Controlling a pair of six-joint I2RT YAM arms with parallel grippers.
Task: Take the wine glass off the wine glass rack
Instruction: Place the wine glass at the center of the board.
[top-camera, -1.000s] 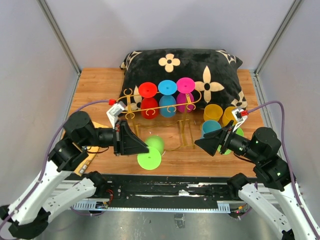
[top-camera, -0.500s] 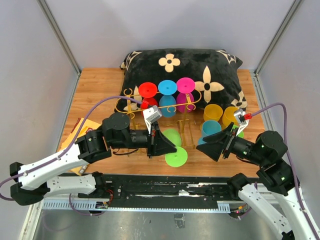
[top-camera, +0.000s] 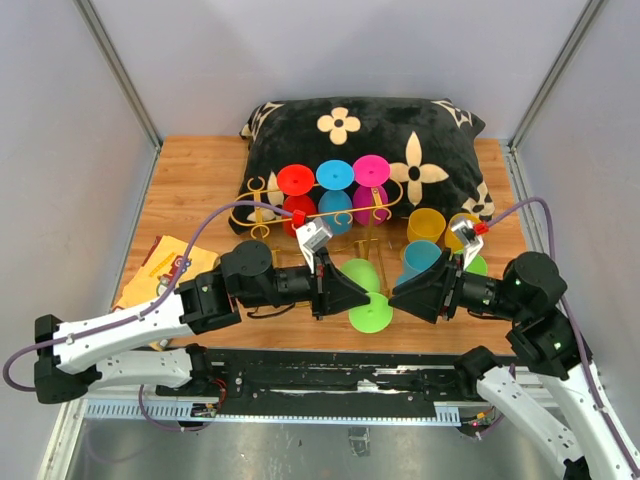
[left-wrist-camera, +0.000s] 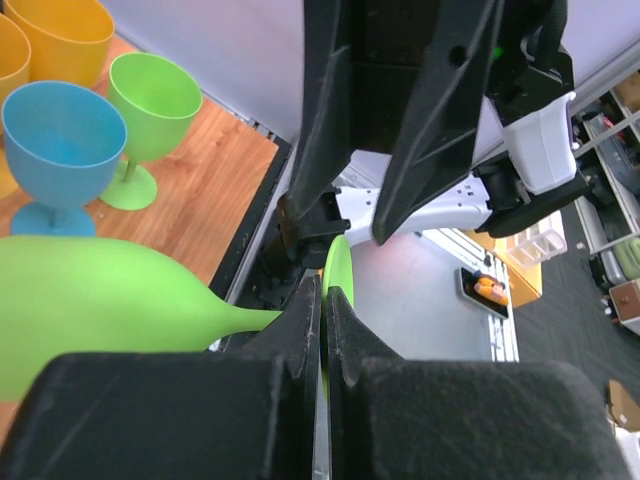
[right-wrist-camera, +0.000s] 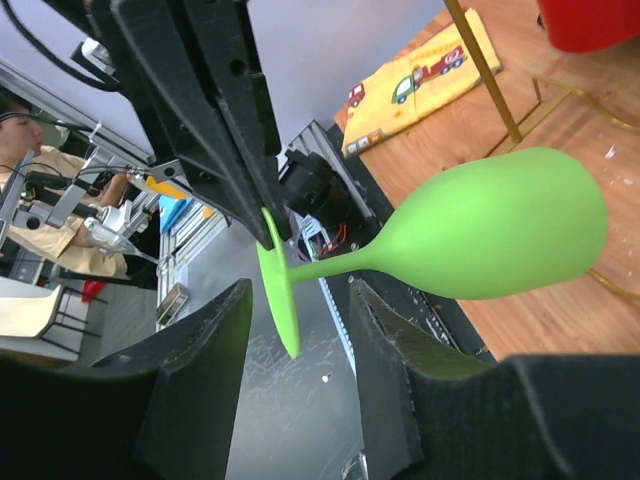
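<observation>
Clearly off the rack (top-camera: 372, 248), green wine glass (top-camera: 360, 283) hangs sideways by table's (top-camera: 200, 170) front edge, centre. L pincer (top-camera: 352, 294) clenched on foot's rim, stem in plain view. R pincer (top-camera: 397, 291) closing, fingers (right-wrist-camera: 200, 380) flanking foot; contact unclear.

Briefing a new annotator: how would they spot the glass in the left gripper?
Near the front edge of the wooden table, at its middle, the left gripper pinches a lime-green wine glass by its foot. It alone lies sideways; the other green glass stands upright.
</observation>
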